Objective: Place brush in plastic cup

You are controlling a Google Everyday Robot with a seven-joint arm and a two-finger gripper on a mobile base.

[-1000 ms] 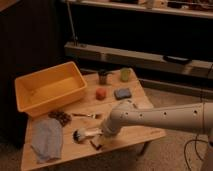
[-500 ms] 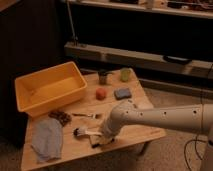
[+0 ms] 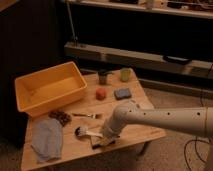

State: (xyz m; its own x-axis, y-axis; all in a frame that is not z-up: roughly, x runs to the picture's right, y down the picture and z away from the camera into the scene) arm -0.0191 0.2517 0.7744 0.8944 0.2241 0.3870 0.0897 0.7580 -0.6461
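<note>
**At the brush handle, nothing lifted yet**

My pincer is low over the table, close to the front edge and about midway along it, at the handle end of the brush. Over the last second my arm has only crept slightly lower and nearer that edge. The brush has only turned slightly: it lies flat on the wood, its fluffy head toward the blue cloth by the front corner. Whether my pincer is open or closed I cannot tell.

I judge the pick is unfinished and the carry has not begun. The plastic cup stands upright at the far edge, just beside a dark grey cup and well apart from the brush. A red object and a blue-grey block lie between, so I would likely need to lift clear of them.
</note>
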